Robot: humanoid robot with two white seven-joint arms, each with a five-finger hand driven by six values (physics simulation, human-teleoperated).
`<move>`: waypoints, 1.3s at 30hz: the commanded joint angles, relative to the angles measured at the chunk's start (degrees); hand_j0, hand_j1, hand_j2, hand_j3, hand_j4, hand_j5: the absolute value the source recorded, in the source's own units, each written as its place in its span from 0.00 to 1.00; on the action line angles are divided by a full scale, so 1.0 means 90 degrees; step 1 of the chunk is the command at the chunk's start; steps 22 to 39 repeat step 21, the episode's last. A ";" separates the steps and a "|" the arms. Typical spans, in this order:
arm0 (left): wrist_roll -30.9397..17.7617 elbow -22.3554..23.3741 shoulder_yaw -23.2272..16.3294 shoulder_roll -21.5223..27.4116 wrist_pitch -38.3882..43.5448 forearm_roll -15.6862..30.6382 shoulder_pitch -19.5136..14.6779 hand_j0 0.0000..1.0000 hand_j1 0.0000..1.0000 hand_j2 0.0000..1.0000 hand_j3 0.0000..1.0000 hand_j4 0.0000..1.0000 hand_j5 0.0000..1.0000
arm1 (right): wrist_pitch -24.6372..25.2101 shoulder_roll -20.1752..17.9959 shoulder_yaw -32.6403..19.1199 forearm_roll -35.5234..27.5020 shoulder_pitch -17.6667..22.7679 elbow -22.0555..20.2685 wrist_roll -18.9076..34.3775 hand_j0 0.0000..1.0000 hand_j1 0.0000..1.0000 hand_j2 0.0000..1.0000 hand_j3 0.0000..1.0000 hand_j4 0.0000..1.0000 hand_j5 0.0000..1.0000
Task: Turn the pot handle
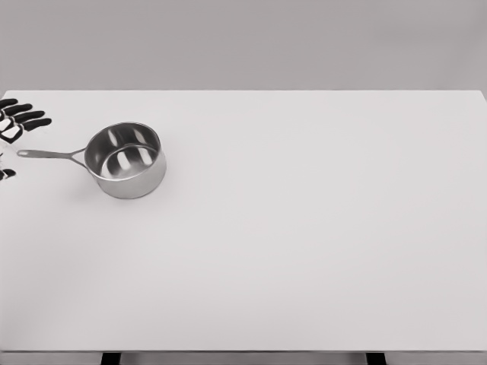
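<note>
Only one hand [17,122] is showing in the head view, poking in at the 9 o'clock edge of the frame; its arm is lying outside the picture, but it is entering from the left, so noting it as the left hand. Its dark fingers [30,118] are fanning out, spread apart and pointing toward 3 o'clock, pinching nothing. A further dark fingertip is peeking in at the frame edge just below. Steel pot [125,160] is sitting upright on the white desk [304,228], up in the 10 o'clock part of the desk surface, mouth facing up, shiny inside catching reflections. Pot handle [49,154] is running out from the pot's rim toward 9 o'clock, lying roughly level, its far tip ending near the left hand. Spread fingers are hovering just above and beyond that tip at about 11 o'clock from it; cannot tell whether any finger is touching the handle, though a gap seems to be showing. Right hand is not appearing anywhere. Two dark desk legs [110,358] are peeking out at the 6 o'clock edge.
</note>
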 commanded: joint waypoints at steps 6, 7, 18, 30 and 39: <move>0.0016 -0.1115 -0.0074 0.0470 -0.0006 0.2352 0.0010 1.00 1.00 1.00 1.00 1.00 1.00 | 0.0007 -0.0001 -0.0001 0.0003 0.0000 -0.0003 0.0001 1.00 1.00 1.00 1.00 1.00 1.00; 0.0016 -0.1378 -0.0307 0.0519 -0.0006 0.2753 0.0000 1.00 1.00 1.00 1.00 1.00 1.00 | -0.0002 -0.0001 -0.0001 -0.0007 0.0000 -0.0003 0.0010 1.00 1.00 1.00 1.00 1.00 1.00; 0.0006 -0.1457 -0.3443 -0.0506 -0.0006 0.2022 -0.2070 1.00 1.00 1.00 1.00 1.00 1.00 | 0.0007 -0.0001 -0.0001 0.0003 0.0000 0.0006 0.0001 1.00 1.00 1.00 1.00 1.00 1.00; -0.0023 -0.1457 -0.3453 -0.0575 -0.0006 0.1992 -0.2148 1.00 1.00 1.00 1.00 1.00 1.00 | 0.0007 -0.0001 -0.0001 0.0003 0.0000 -0.0003 0.0001 1.00 1.00 1.00 1.00 1.00 1.00; -0.0023 -0.1457 -0.3453 -0.0575 -0.0006 0.1992 -0.2148 1.00 1.00 1.00 1.00 1.00 1.00 | 0.0007 -0.0001 -0.0001 0.0003 0.0000 -0.0003 0.0001 1.00 1.00 1.00 1.00 1.00 1.00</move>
